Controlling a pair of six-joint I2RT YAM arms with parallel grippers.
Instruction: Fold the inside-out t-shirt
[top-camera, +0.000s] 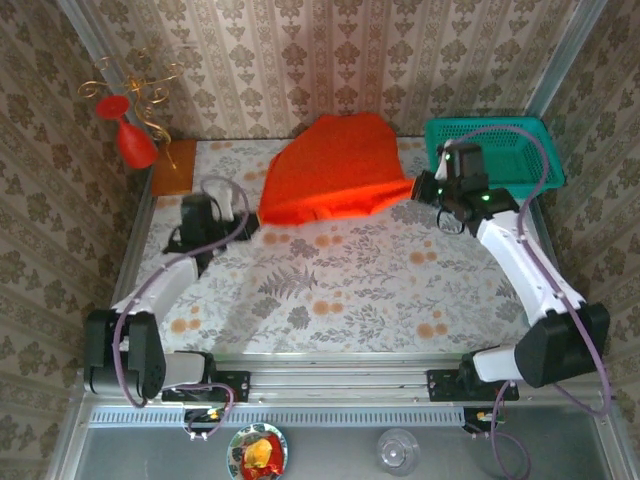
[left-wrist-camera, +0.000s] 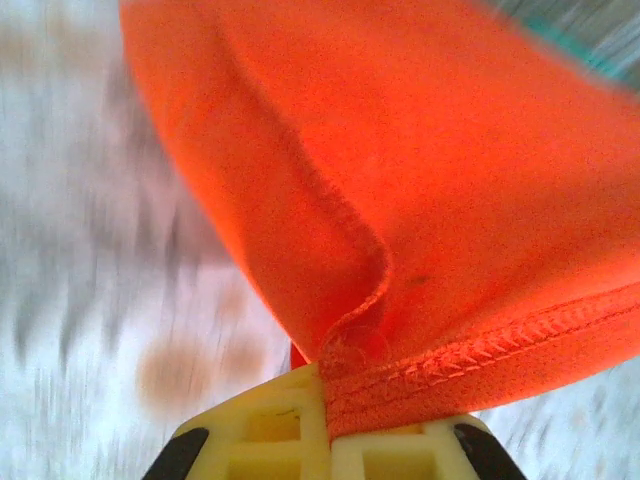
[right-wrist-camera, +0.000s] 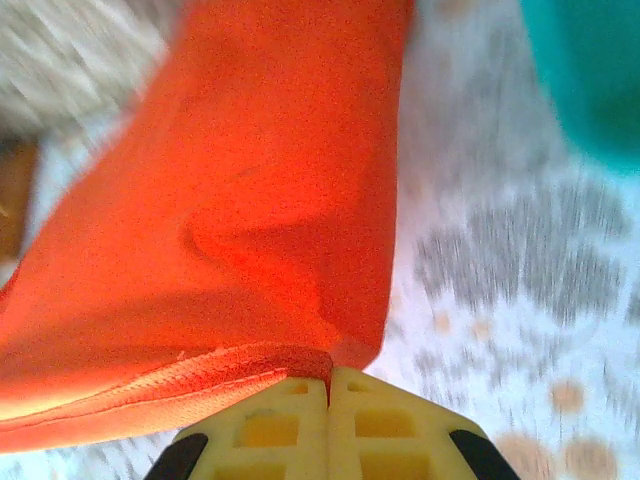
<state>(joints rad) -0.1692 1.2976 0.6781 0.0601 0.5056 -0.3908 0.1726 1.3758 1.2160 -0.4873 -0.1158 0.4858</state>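
Near edge: a dish (top-camera: 257, 452) holds red and yellow items, with a glass (top-camera: 397, 450) beside it. Left gripper (left-wrist-camera: 327, 405): jaws clamped on a hemmed corner of the t-shirt (top-camera: 335, 170). Right gripper (right-wrist-camera: 329, 385): clamped on the opposite corner. The t-shirt is bright orange with stitched seams showing, stretched between the grippers over the table's (top-camera: 340, 290) far half. A teal basket (top-camera: 490, 124) stands far right; its contents cannot be told.

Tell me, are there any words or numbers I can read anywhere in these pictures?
No, there is nothing to read here.
The t-shirt is plain orange cloth with stitched hems; no tag shows.
The teal basket, the table cover and the wallpaper carry only patterns, no letters.
The dish at the near edge is too small to tell.
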